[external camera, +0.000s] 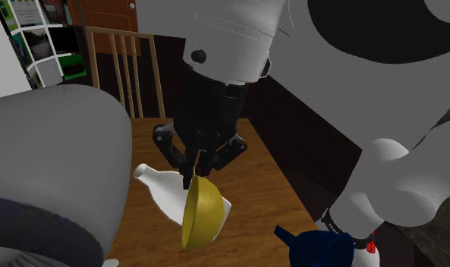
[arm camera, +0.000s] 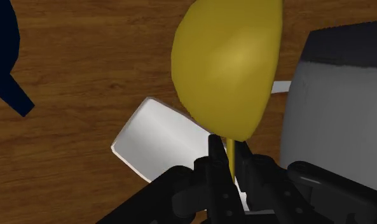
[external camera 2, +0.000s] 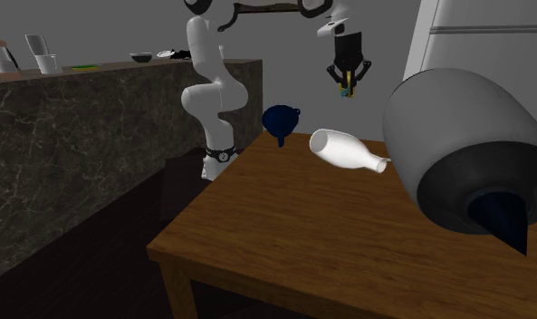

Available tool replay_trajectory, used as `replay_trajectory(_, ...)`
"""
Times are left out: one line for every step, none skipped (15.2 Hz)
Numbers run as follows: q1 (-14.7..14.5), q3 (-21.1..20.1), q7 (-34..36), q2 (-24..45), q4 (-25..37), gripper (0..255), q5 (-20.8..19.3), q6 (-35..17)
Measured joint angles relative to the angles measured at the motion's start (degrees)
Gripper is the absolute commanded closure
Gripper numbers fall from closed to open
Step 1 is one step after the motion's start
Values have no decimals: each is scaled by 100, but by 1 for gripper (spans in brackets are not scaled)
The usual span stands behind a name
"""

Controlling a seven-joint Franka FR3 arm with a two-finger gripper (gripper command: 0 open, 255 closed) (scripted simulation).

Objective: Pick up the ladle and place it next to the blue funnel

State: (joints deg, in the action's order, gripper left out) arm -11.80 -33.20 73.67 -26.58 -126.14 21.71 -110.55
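Ladle (external camera: pixel 200 216), yellow, hanging bowl-down from the hand (external camera: pixel 199 163), whose two fingers are clamped on the thin handle just above the bowl. It is clear of the desk (external camera: pixel 269 190), above a white bottle (external camera: pixel 166 190) that lies on its side. Blue funnel (external camera: pixel 322 246) sits on the desk near the arm's base, apart from the bottle. Judged handling: light, stiff and smooth, so the slim handle may pivot or slip between the fingers and the bowl may swing. A hold close to the bowl shortens that swing. Set-down should land the bowl first, just beside the funnel
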Motion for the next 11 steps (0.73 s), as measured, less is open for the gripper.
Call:
replay_trajectory(-31, -114, 146, 22, 54, 255, 14, -8)
replay_trajectory(-56, -213, 279, 44, 119, 255, 20, 0)
replay_trajectory(-103, -318, 426, 19, 151, 255, 49, 14)
replay_trajectory(-122, -482, 607, 94, 234, 255, 44, -29)
replay_trajectory(-155, -596, 749, 104, 258, 255, 61, -53)
replay_trajectory(-177, -698, 885, 120, 328, 255, 63, -37)
replay_trajectory(-218, -829, 1043, 120, 342, 255, 86, -70)
replay_trajectory(-238, -915, 1125, 131, 312, 255, 101, -135)
replay_trajectory(-245, -958, 1158, 141, 282, 255, 109, -185)
replay_trajectory(-246, -990, 1171, 157, 239, 255, 114, -248)
replay_trajectory(-254, -1021, 1183, 161, 180, 255, 127, -316)
